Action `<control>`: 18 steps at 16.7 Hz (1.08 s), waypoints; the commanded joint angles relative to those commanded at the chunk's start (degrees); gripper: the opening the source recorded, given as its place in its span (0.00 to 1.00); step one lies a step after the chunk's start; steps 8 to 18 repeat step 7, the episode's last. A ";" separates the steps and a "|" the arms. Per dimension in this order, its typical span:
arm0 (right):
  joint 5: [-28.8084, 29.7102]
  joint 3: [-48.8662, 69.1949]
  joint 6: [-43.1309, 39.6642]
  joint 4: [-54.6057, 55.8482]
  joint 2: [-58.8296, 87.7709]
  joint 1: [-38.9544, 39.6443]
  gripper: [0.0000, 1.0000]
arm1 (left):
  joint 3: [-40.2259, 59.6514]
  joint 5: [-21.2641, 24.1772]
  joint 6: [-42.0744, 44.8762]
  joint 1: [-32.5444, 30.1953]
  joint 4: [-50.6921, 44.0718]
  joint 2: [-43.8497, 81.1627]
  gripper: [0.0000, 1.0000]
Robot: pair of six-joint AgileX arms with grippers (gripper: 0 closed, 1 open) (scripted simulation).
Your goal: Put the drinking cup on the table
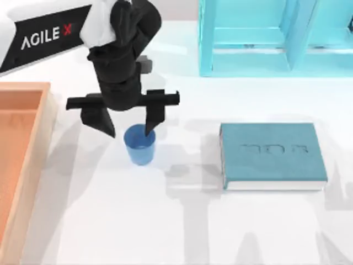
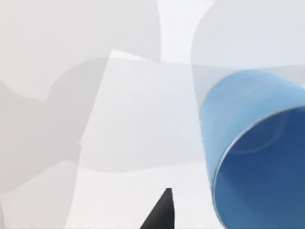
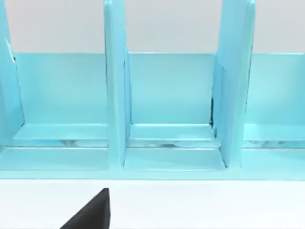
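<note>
The drinking cup (image 1: 139,144), small, blue and without a handle, stands upright on the white table (image 1: 182,221) left of centre. My left gripper (image 1: 128,128) hangs just over it, open, its fingers spread wider than the cup. One fingertip (image 1: 149,130) overlaps the cup's far rim and the other sits off to the cup's left. In the left wrist view the cup (image 2: 257,157) looms close beside a black fingertip (image 2: 159,214). In the right wrist view a single black fingertip (image 3: 90,214) of my right gripper shows, facing a shelf.
An orange wooden tray (image 1: 22,143) runs along the left edge. A teal book (image 1: 270,154) lies flat to the right of the cup. A light blue shelf unit (image 1: 265,38) with dividers (image 3: 167,105) stands at the back right.
</note>
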 joint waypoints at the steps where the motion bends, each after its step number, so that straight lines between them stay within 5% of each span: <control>1: 0.00 0.00 0.00 0.00 0.00 0.00 1.00 | 0.00 0.00 0.00 0.00 0.00 0.00 0.98; 18: 0.00 0.00 0.00 0.00 0.00 0.00 1.00 | 0.00 0.00 0.00 0.00 0.00 0.00 1.00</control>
